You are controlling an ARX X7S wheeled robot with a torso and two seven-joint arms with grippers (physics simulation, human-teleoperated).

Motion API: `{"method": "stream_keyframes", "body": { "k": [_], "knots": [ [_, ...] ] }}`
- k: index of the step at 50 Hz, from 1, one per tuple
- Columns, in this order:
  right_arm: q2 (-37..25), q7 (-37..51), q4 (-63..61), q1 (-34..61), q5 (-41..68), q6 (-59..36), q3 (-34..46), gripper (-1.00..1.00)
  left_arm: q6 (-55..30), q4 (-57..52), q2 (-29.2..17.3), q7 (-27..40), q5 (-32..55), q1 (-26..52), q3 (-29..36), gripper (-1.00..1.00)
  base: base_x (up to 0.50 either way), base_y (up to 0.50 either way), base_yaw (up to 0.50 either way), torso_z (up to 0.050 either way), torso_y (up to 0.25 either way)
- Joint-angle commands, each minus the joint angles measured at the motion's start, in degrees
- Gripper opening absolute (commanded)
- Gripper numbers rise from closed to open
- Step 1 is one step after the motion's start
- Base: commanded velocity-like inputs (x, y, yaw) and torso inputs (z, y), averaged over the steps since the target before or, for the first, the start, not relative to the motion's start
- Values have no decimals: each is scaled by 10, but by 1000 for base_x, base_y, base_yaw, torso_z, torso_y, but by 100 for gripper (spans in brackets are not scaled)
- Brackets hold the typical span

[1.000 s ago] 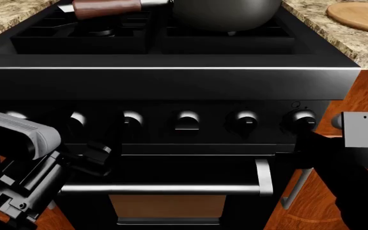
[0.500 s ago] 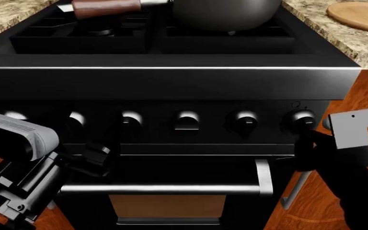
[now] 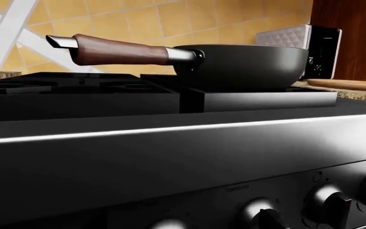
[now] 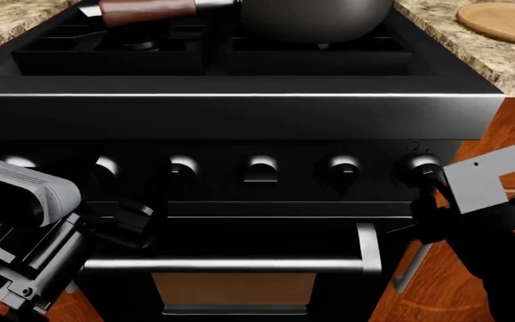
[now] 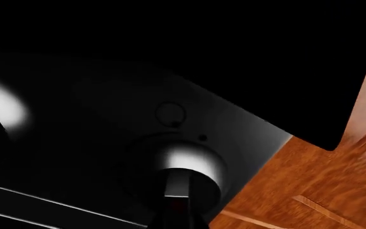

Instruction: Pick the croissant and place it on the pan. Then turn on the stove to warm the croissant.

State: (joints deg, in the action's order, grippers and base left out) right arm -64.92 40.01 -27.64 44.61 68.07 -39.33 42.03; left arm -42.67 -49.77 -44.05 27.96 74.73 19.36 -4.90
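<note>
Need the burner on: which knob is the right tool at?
The rightmost round silver-tipped knob of the six; the right tool touches it, while the others stand untouched.

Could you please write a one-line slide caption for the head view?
Right end effector at the stove's rightmost knob; pan on the burner.

Glossy black stove (image 4: 239, 114) with shiny metal knobs (image 4: 262, 168); pan (image 3: 243, 66) matt dark, wooden-handled.

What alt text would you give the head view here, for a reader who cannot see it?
The right gripper reaches the rightmost knob of the black stove, while the left gripper hangs low by the steel oven handle. On the grates above sits the dark pan, beside a round wooden board on the granite counter.
</note>
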Motion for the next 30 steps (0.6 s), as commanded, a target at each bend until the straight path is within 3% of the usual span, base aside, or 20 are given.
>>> {"method": "stream_keyframes", "body": {
  "k": [1, 30],
  "knots": [
    [16, -40, -35, 45, -6, 2, 2, -100, 2, -1, -2, 1, 0, -2, -1, 100, 0, 0, 0, 0, 0],
    [12, -37, -48, 50, 1, -9, 1, -100, 8, -6, -6, 5, 5, -4, -1, 100, 0, 0, 0, 1, 2]
  ]
}}
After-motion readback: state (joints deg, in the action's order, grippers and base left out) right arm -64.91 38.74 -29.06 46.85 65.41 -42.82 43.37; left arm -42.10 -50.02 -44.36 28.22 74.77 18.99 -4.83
